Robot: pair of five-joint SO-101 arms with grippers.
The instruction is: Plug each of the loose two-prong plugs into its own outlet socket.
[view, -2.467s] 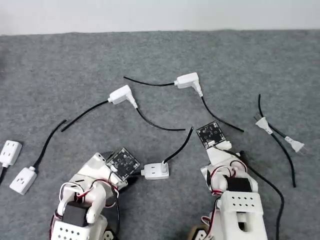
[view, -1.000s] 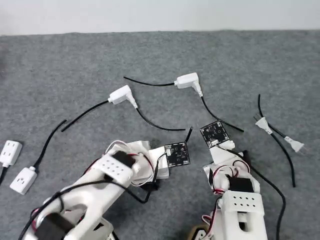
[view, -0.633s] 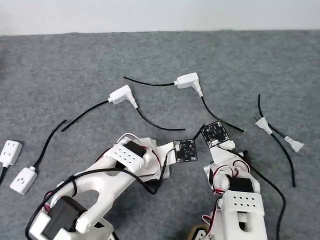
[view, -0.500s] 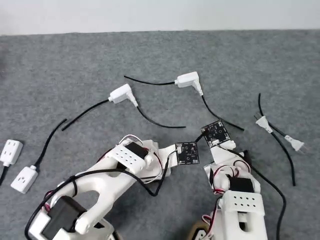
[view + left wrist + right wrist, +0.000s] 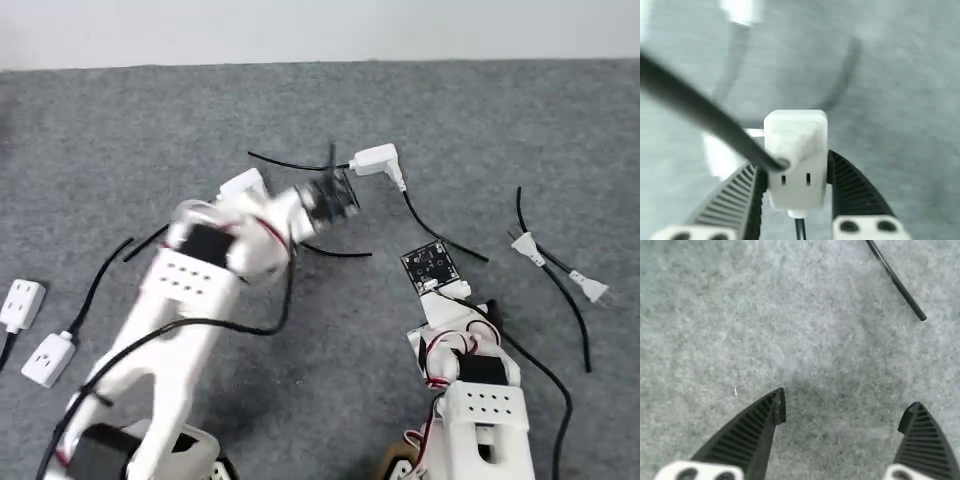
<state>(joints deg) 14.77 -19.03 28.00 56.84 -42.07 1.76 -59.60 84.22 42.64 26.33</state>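
Far off to the left of the bent white plug, near the edge of the gray carpet, lie two spare sockets, the upper socket and the lower socket. Closer to the bent white plug, my left arm lies across the carpet and hides part of another white plug. My left gripper is just left of the bent white plug. It squeezes a white outlet socket from both sides, and a black cord sticks out of it. Below and a bit right of the bent white plug, my right gripper is spread wide with nothing in it, over bare carpet. Well to the right lie two flat two-prong plugs, the near plug and the far plug.
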